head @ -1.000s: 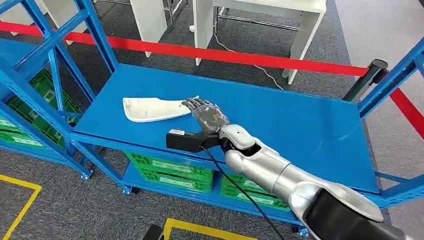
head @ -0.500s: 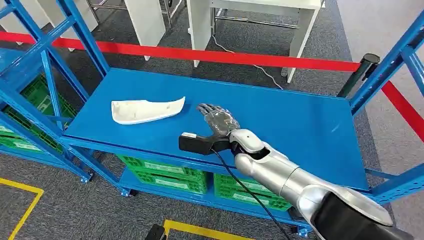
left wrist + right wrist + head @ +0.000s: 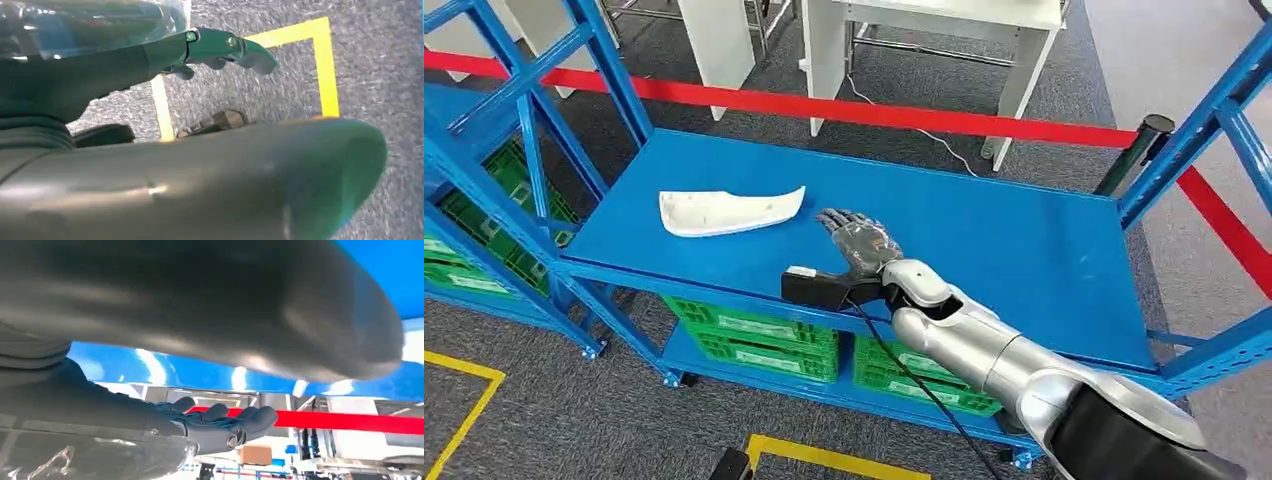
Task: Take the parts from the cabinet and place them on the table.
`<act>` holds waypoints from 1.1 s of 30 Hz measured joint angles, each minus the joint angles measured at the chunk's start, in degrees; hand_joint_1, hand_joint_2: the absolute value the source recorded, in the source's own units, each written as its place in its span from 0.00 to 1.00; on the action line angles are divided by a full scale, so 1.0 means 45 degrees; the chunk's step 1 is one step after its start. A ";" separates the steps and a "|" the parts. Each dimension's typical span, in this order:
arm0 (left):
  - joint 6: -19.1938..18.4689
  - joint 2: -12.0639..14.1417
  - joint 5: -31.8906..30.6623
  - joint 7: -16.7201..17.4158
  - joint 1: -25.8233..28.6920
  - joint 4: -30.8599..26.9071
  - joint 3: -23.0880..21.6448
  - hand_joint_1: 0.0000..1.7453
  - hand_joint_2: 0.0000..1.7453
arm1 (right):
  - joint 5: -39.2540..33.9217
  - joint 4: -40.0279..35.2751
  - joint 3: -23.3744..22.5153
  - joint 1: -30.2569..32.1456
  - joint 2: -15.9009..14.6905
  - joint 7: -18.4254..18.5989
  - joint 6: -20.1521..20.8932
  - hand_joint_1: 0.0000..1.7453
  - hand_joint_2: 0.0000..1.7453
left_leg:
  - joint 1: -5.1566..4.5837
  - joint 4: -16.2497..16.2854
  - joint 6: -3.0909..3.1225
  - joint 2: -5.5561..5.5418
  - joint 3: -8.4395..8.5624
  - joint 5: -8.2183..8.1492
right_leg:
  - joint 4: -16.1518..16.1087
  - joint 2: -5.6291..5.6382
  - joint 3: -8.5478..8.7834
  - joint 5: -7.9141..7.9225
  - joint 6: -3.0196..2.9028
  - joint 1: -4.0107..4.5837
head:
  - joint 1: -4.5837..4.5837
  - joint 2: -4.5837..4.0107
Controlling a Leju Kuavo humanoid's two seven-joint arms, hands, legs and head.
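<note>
A white curved part [image 3: 729, 211] lies flat on the blue cabinet shelf [image 3: 1014, 235], toward its left end. My right hand [image 3: 861, 243] hovers low over the shelf just right of the part, fingers stretched out and apart, holding nothing; a small gap separates the fingertips from the part's tip. The right wrist view has the same hand [image 3: 210, 427] with its fingers extended above the blue shelf surface [image 3: 372, 262]. My left hand [image 3: 130, 65] hangs over the grey floor, fingers [image 3: 225, 45] straight and empty.
Green crates [image 3: 759, 338] sit on the lower shelf. Blue uprights and braces [image 3: 536, 170] frame the left end, another upright [image 3: 1199, 130] the right. A red barrier band [image 3: 904, 114] and black post [image 3: 1136, 152] run behind, before white tables [image 3: 924, 40]. Yellow lines [image 3: 464, 412] mark the floor.
One second ago my right hand's fingertips touched the part's right end; the hand has since drawn back to the right and is apart from it. The camera has also shifted slightly.
</note>
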 joint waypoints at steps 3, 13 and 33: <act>-0.0024 -0.0010 -0.0010 0.0044 0.0016 0.0005 -0.0005 0.00 0.00 | 0.0000 0.0000 0.0000 0.0070 -0.0063 0.0000 0.0000 0.00 0.00 | -0.0018 0.0027 0.0091 0.0015 -0.0295 0.0221 | 0.2614 0.0000 -0.0833 -0.1631 0.0123 -0.0043 | 0.0150 0.0000; -0.0049 -0.0034 -0.0029 0.0092 0.0028 0.0005 -0.0005 0.00 0.00 | 0.0000 -0.0063 -0.0029 0.0116 -0.0131 0.0068 -0.0039 0.00 0.00 | -0.0021 0.0192 -0.0398 0.0001 -0.0996 0.0884 | -0.0677 0.0032 0.1342 -0.0284 -0.0364 0.0091 | 0.0194 0.0000; -0.0039 -0.0010 -0.0078 0.0107 0.0010 0.0005 -0.0010 0.00 0.00 | 0.0000 -0.0194 -0.0044 0.0245 -0.0219 0.0131 -0.0073 0.00 0.00 | 0.0026 -0.0174 0.0053 0.0016 0.0135 -0.0042 | 0.2058 -0.0044 -0.0828 -0.1167 0.0104 -0.0089 | 0.0150 0.0000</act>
